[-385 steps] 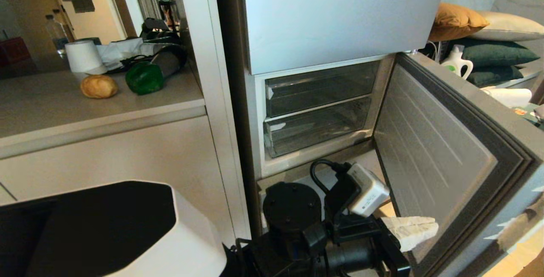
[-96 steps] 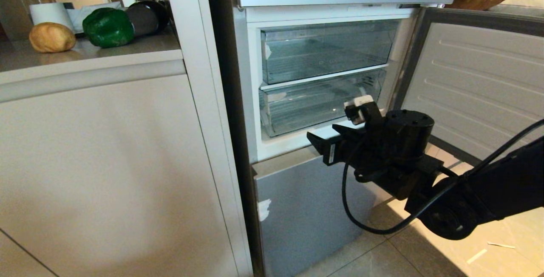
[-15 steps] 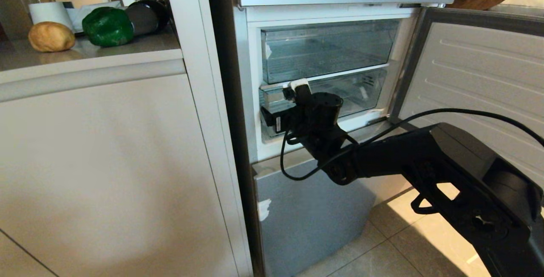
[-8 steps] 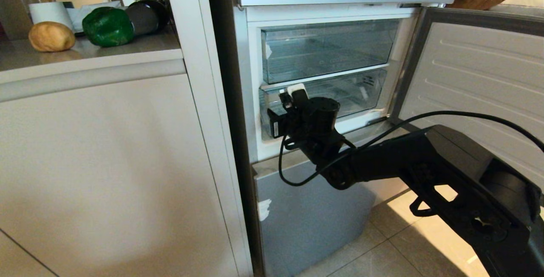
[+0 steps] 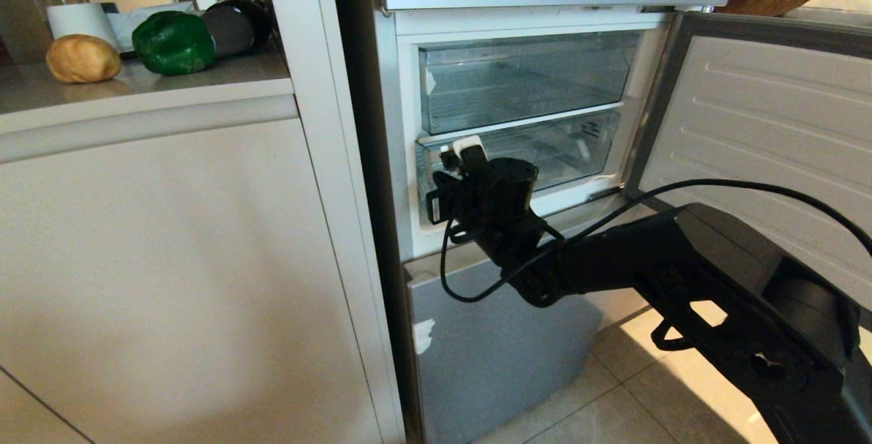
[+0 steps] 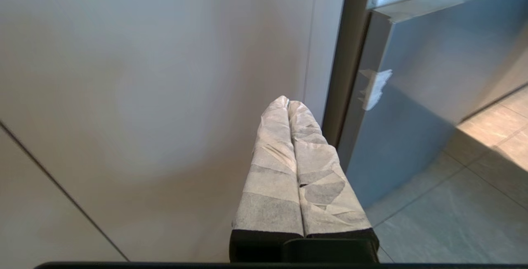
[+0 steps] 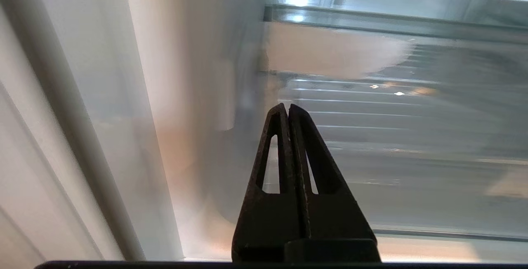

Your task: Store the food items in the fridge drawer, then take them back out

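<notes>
The fridge door (image 5: 763, 131) stands open at the right of the frame. The right gripper (image 5: 436, 202) is closed tight on nothing, its tips at the left end of the lower clear drawer (image 5: 545, 151). The left gripper (image 6: 288, 106) is closed too, low by the white cabinet (image 6: 144, 95). The golden-brown lump (image 5: 83, 58) and green bell pepper (image 5: 173, 43) sit on the counter (image 5: 150, 86), upper left.

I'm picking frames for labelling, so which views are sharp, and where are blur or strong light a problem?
Head view: sharp, with warm sunlight on the floor tiles and dim counter. Left wrist view: crisp, evenly lit, a soft shadow across the lowest fridge front. Right wrist view: the clear drawer is smeared, with small glare spots; only the right gripper is sharp.
</notes>
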{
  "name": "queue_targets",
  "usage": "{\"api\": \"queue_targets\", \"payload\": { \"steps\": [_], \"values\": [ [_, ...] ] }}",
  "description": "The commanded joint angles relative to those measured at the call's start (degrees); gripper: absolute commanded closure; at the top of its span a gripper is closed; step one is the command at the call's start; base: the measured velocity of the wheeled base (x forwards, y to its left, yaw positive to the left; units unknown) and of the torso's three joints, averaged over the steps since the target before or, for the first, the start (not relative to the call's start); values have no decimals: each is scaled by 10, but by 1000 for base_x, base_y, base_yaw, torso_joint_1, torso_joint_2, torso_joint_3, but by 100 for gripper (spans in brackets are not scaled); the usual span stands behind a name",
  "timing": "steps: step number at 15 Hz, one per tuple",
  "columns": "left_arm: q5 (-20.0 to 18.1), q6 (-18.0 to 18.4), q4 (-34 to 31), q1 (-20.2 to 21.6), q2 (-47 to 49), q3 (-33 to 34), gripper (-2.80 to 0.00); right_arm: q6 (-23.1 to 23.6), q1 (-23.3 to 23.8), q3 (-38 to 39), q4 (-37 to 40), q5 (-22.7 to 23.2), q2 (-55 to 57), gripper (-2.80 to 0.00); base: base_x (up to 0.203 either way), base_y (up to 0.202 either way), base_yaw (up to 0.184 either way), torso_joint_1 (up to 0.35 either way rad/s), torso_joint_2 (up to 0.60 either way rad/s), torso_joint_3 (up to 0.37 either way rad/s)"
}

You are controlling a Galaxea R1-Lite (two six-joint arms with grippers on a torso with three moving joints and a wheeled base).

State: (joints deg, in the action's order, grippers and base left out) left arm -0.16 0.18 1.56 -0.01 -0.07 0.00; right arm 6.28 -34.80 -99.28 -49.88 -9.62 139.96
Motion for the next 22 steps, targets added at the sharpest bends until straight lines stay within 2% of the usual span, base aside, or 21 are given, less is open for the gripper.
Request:
{"api": "queue_targets", "payload": {
  "steps": [1,8,9,22],
  "values": [
    [0,0,0,0,0,6,0,1,0,5,-4,-1,-3,0,0,0,0,0,0,0],
    [0,0,0,0,0,6,0,3,-4,4,-5,-21,-6,0,0,0,0,0,0,0],
    [0,0,0,0,0,6,0,3,-4,4,-5,-21,-6,-280,0,0,0,0,0,0],
    [0,0,0,0,0,6,0,-2,-4,-6,-13,-3,-1,-280,0,0,0,0,0,0]
  ]
}}
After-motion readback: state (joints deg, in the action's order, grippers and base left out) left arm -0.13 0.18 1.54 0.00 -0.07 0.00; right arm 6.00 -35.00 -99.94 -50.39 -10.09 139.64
